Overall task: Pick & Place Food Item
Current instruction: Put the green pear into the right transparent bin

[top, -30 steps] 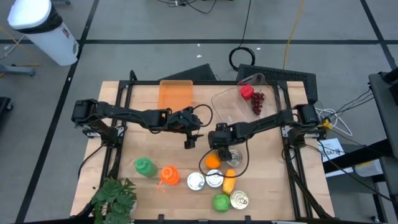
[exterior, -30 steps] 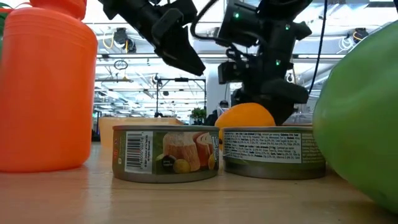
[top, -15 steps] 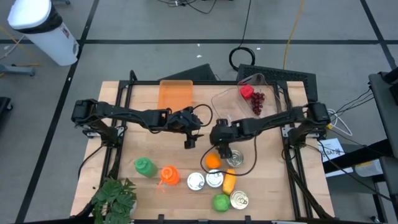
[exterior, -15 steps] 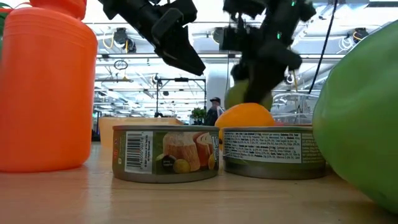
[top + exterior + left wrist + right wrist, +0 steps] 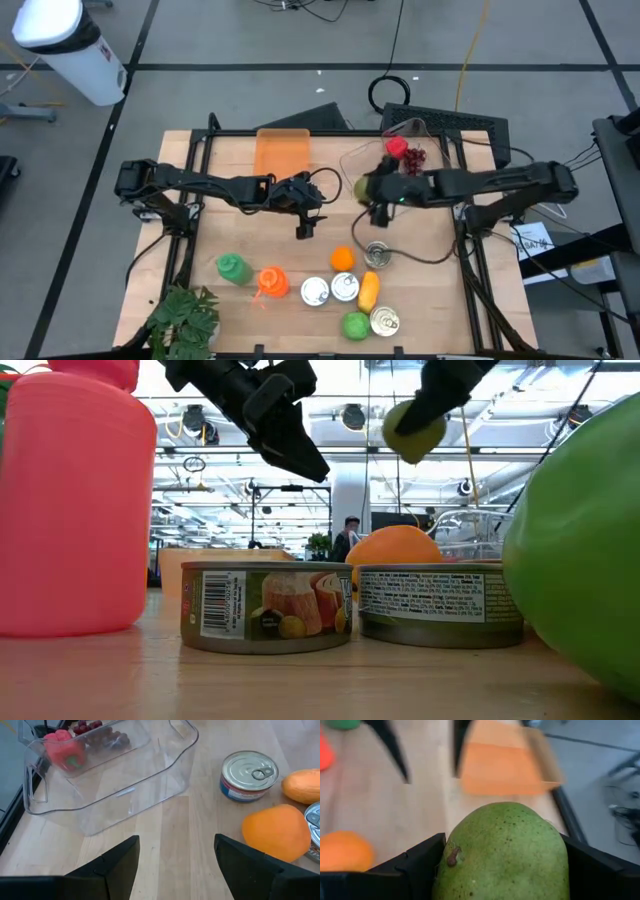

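My right gripper (image 5: pixel 370 190) is shut on a green speckled fruit (image 5: pixel 502 855), seen high above the cans in the low view (image 5: pixel 413 428). It hangs over the table's middle, beside the near left corner of a clear container (image 5: pixel 385 160). That container holds a red pepper (image 5: pixel 62 747) and dark grapes (image 5: pixel 102 737). My left gripper (image 5: pixel 303 222) hovers open over the middle of the table with nothing between its fingers (image 5: pixel 117 862). My right gripper pinches the green fruit between its two fingers (image 5: pixel 420 865), one on each side of the fruit's wide body (image 5: pixel 451 870). The fingers slant downward from the table's right side. The fruit is lifted clear of the table.
An orange (image 5: pixel 342 258), several cans (image 5: pixel 378 255), a yellow fruit (image 5: pixel 369 290) and a green apple (image 5: pixel 354 325) lie near the front. Green (image 5: pixel 232 267) and orange (image 5: pixel 271 282) bottles and a plant (image 5: pixel 185 320) stand front left. An orange bin (image 5: pixel 282 150) sits at the back.
My right gripper has risen from the table beside the orange and gone toward the far edge and the clear container. It carries the green fruit, now lifted clear, and has tipped closer to level.
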